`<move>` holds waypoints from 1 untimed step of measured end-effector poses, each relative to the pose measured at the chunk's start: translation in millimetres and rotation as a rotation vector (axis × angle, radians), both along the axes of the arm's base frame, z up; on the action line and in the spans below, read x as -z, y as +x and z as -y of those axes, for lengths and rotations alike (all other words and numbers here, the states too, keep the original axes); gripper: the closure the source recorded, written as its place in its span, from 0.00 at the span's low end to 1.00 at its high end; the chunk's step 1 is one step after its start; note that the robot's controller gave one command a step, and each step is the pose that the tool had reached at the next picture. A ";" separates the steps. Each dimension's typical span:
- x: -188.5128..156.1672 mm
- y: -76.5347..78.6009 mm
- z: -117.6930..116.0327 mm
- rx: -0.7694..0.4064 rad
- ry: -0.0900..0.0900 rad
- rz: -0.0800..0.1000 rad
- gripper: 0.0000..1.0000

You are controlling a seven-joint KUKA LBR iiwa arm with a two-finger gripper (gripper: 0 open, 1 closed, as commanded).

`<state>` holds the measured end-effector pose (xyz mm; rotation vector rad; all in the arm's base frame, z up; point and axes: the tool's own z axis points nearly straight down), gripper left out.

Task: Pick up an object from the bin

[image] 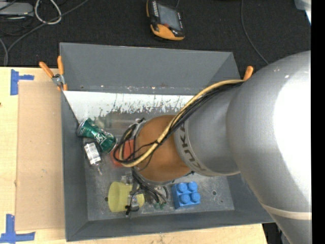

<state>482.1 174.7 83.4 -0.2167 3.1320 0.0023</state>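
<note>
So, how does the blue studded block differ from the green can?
The blue studded block is intact and square-edged; the green can is crushed and crumpled. The block is one plain colour; the can carries pale markings. The block lies by the near wall of the bin, the can toward the left side. Both lie loose on the floor.

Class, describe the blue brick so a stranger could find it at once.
Look in the grey metal bin, along its near wall at the view's bottom. Right of the gripper lies a blue plastic building brick. Unlike the pale yellow round piece and crushed green can, it is boxy with studs on top.
</note>
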 end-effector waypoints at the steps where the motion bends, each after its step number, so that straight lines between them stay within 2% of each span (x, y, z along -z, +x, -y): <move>1: 1.9 2.7 -4.1 0.016 0.000 0.001 1.00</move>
